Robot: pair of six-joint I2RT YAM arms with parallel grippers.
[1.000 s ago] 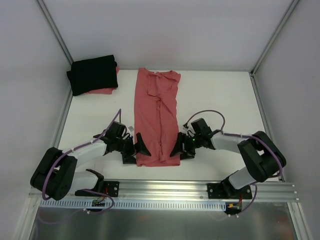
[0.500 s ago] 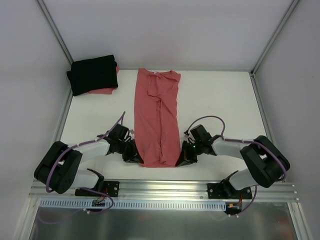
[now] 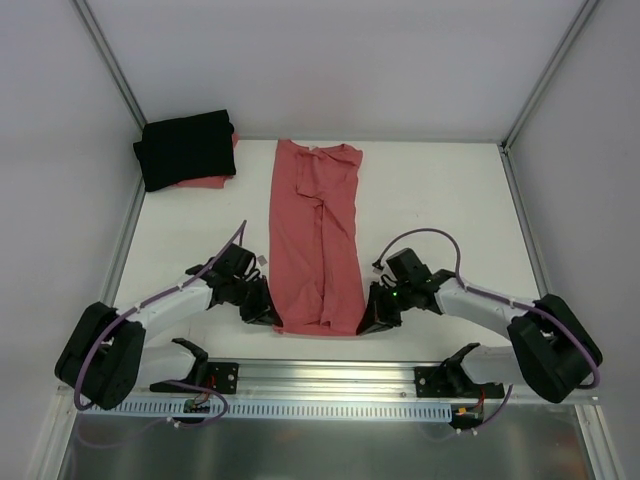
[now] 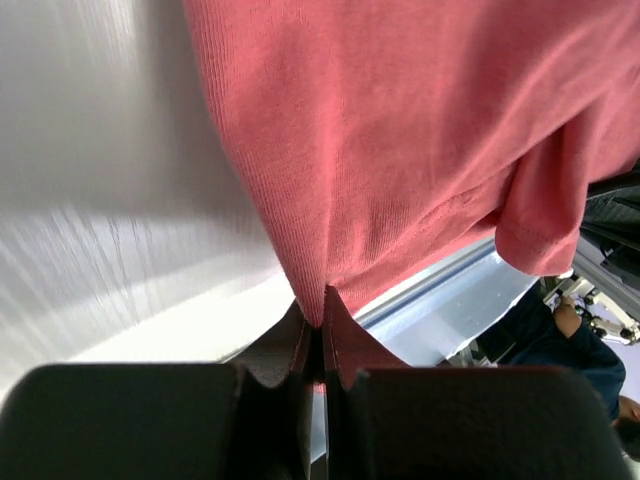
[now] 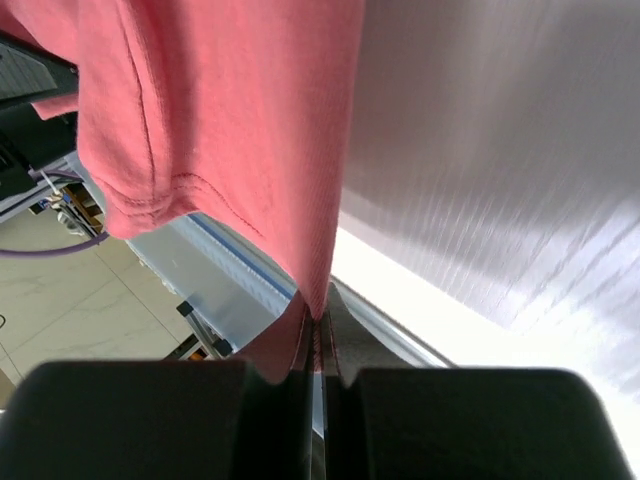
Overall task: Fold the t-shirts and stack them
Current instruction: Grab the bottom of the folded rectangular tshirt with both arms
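A coral-red t-shirt [image 3: 317, 236] lies on the white table, folded lengthwise into a long strip with its collar at the far end. My left gripper [image 3: 273, 315] is shut on the strip's near left corner, and the red cloth [image 4: 400, 150] rises pinched between its fingers. My right gripper [image 3: 366, 320] is shut on the near right corner, with the cloth's edge [image 5: 250, 140] clamped in its jaws. A folded black t-shirt [image 3: 186, 147] sits at the far left on top of a coral-red piece [image 3: 210, 181].
The metal rail [image 3: 330, 378] with both arm bases runs along the near edge. Frame posts [image 3: 108, 60] stand at the far left and far right corners. Grey walls enclose the table [image 3: 440, 200] on three sides.
Both grippers went from open beside the shirt's near corners to shut on them. The near hem is now slightly lifted and drawn toward the rail.
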